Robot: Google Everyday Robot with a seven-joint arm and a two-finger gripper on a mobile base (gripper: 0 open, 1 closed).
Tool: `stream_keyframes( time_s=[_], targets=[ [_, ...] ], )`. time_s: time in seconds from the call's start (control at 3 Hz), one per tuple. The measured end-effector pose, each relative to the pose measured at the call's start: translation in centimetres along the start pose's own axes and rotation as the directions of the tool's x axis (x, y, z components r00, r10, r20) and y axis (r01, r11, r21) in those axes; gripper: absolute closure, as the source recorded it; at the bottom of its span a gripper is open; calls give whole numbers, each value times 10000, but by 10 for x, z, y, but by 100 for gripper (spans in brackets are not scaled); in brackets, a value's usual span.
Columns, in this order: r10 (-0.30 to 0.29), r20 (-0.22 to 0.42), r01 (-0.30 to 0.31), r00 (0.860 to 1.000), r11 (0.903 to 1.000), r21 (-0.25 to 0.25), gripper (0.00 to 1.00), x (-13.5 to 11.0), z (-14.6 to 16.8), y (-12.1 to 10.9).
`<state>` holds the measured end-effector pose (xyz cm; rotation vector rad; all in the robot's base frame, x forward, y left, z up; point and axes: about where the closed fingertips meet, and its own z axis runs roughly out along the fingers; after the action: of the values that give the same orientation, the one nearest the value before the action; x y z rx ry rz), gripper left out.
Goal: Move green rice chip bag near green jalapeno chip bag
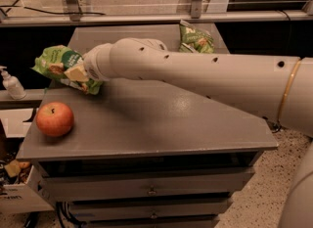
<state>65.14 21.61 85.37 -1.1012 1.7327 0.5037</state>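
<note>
Tool (78, 73) at worktop (161, 124) rear-left, clamped on green rice chip bag (56, 63). Carry it right, keeping it lifted; set down just beside green jalapeno chip bag (195, 38), not on it.

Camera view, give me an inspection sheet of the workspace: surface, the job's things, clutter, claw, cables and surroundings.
Surface: grey cabinet top, with drawers below.
Job's things: green rice chip bag at the tip of the arm, over the left rear corner; green jalapeno chip bag at the right rear, well apart from it.
Clutter: red apple on the front left of the top.
Grippers: claw at the rice chip bag, mostly hidden by the wrist and the bag.
Cables: dark cable running behind the cabinet, top left.
Surroundings: pump bottle on a ledge to the left; box at lower left.
</note>
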Motion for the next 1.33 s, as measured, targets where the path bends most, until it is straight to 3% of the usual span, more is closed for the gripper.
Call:
stream_keyframes(
  time_s=[0.33, 0.67, 1.0, 1.33],
  targets=[
    [35, -87, -29, 10000, 9977, 675, 100, 4, -33, -24],
    [168, -558, -72, 9983, 9858, 1680, 100, 23, -84, -58],
    [449, -1190, -118, 9919, 9641, 2653, 100, 50, -139, -91],
    [991, -1822, -251, 9782, 9286, 3703, 100, 81, -199, -120]
  ],
)
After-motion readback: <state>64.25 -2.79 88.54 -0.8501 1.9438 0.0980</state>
